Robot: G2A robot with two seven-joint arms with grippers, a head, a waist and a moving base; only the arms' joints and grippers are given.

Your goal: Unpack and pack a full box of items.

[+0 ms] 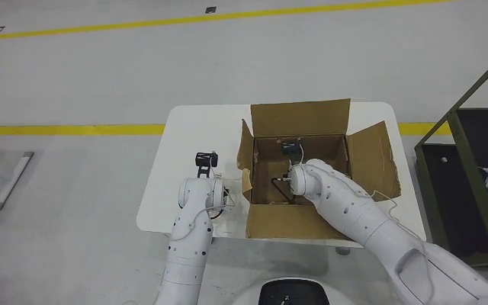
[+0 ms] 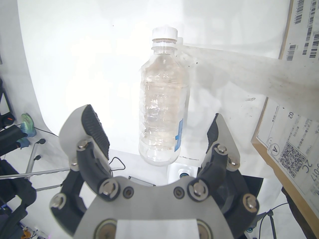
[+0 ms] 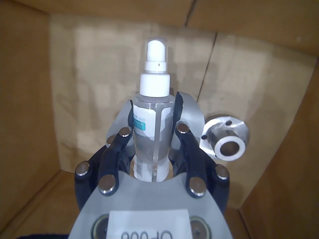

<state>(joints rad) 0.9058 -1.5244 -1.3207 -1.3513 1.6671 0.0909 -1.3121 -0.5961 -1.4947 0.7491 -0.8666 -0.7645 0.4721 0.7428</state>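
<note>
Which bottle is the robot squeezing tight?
The spray bottle with the white top: the right pincer is shut on it inside the box. The clear bottle is free before the open left pincer.

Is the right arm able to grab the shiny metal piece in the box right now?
Probably not yet. The right gripper is shut on the spray bottle, so it is busy. The metal piece sits close beside it in the cardboard box, uncovered; letting go first should free the way.

box walls (image 3: 249,75) hem the right pincer (image 3: 154,103); a metal flange (image 3: 225,138) sits just beside it.
</note>
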